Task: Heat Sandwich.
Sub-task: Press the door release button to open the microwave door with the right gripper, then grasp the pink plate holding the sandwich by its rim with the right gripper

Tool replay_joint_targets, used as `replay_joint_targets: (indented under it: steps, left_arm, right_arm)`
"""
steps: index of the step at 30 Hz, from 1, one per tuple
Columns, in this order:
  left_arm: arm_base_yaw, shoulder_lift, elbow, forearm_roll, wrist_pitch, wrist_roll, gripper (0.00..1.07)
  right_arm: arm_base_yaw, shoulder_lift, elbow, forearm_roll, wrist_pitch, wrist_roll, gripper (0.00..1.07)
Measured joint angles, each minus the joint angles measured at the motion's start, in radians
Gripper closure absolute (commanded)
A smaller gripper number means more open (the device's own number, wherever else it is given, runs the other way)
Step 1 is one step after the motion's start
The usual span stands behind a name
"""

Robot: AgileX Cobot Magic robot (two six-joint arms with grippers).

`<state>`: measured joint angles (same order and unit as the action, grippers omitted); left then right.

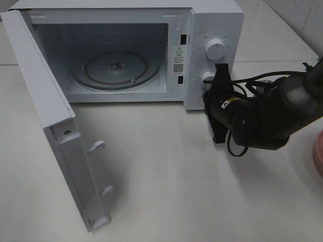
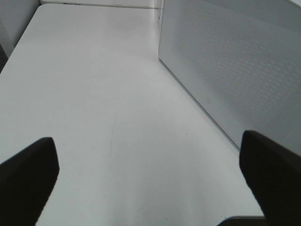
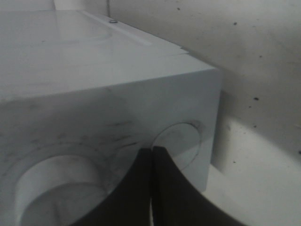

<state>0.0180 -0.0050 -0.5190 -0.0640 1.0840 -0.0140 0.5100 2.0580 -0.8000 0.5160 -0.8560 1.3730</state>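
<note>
Although the microwave stands with its door swung wide toward the lower left of the overhead view, the glass turntable inside is bare. Nothing has gone in to be heated yet. I cannot see the sandwich in any view. Only a sliver of the pink plate shows at the far right edge, and I would guess the food sits on it out of frame.

The right gripper is pinched tight on nothing, its tips pointing up at the control panel right of centre, just beside the lower knob and below the upper knob. Whether it touches the panel I cannot tell. The left gripper shows only in its own camera, with its fingers spread wide and empty above the white table. It is near a pale dotted panel, and I cannot tell whether that is the door or the oven's side.

What worries me is the order of things. If those clenched tips catch a knob now, the timer gets set with an empty cavity and the door open. A firm push there could also slide the whole oven back. The black cables looped behind the right arm could snag as it turns toward the plate. The open door juts far into the table, so a careless sweep from the left arm could knock it shut or strike its latch hooks.
</note>
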Motion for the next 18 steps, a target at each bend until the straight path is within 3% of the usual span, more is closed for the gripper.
replay_joint_targets:
  steps: [18]
  left_arm:
    - [0.0,0.0,0.0,0.0,0.0,0.0,0.07]
  right_arm:
    - [-0.002,-0.23,0.162,-0.045,0.2,-0.08,1.03]
